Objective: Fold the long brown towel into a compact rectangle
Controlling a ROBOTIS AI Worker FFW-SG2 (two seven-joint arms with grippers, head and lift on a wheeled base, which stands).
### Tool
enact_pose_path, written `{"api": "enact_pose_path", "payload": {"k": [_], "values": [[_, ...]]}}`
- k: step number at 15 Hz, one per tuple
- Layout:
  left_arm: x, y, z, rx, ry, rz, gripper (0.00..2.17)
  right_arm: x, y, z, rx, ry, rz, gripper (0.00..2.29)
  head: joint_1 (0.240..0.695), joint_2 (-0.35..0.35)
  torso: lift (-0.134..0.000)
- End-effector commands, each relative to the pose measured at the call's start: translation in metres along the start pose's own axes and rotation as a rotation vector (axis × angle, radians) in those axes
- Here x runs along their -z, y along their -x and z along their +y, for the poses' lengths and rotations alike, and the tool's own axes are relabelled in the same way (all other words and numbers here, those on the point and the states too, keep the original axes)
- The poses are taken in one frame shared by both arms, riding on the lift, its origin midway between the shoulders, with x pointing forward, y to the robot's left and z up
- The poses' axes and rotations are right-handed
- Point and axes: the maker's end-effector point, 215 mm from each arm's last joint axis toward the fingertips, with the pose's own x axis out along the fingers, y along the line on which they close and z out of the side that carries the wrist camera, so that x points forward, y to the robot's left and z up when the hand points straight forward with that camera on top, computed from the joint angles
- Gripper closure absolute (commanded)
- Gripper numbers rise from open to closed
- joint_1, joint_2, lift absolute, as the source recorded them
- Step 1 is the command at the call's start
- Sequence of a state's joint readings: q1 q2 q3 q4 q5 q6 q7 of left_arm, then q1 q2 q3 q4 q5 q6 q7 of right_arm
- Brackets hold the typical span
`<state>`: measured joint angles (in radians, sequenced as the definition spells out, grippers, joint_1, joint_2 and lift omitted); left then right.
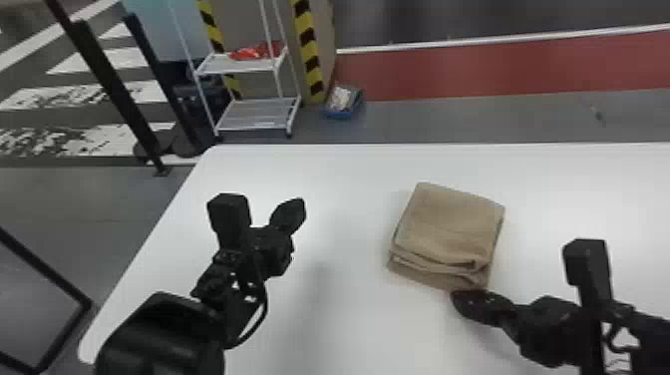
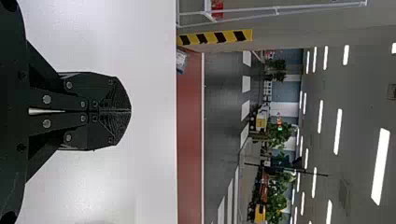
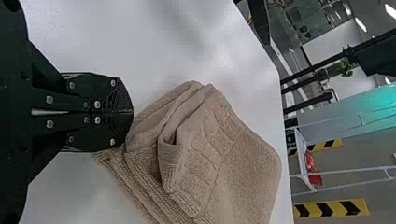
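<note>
Grippers, two: the right gripper (image 1: 457,299), fingers pressed together, is at the near edge of one folded brown towel (image 1: 448,224); the left gripper (image 1: 299,205), likewise closed, hangs over one white table (image 1: 349,199). Beyond: one two-shelf rack (image 1: 244,65), one blue bin (image 1: 340,113).

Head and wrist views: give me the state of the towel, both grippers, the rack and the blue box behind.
Brown towel: folded into a layered rectangle on the table, layers uneven along the near edge.
Left gripper: jaws shut, over the table, away from the towel.
Right gripper: jaws shut, at the towel's near edge.
White rack: upright, red item on upper shelf.
Blue box: on the floor, whitish contents.
</note>
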<state>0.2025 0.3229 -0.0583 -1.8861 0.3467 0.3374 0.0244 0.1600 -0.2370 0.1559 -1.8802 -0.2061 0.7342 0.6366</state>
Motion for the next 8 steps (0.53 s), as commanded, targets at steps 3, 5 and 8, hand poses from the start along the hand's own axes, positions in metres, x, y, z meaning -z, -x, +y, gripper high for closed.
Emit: {"api": "enact_pose_path", "payload": {"k": [3, 5, 8], "values": [[0.001, 0.003, 0.0, 0.0, -0.001, 0.003, 1.77, -0.013, 0.004, -0.017, 0.031, 0.008, -0.019, 2.07, 0.695, 0.199, -0.124], [0.0, 0.004, 0.0, -0.001, -0.003, 0.007, 1.76, -0.017, 0.007, -0.028, 0.048, 0.006, -0.027, 2.07, 0.695, 0.189, -0.124], [0.001, 0.004, -0.002, 0.002, -0.004, 0.011, 1.77, -0.022, 0.013, -0.051, 0.086, -0.002, -0.042, 2.07, 0.695, 0.176, -0.124]]}}
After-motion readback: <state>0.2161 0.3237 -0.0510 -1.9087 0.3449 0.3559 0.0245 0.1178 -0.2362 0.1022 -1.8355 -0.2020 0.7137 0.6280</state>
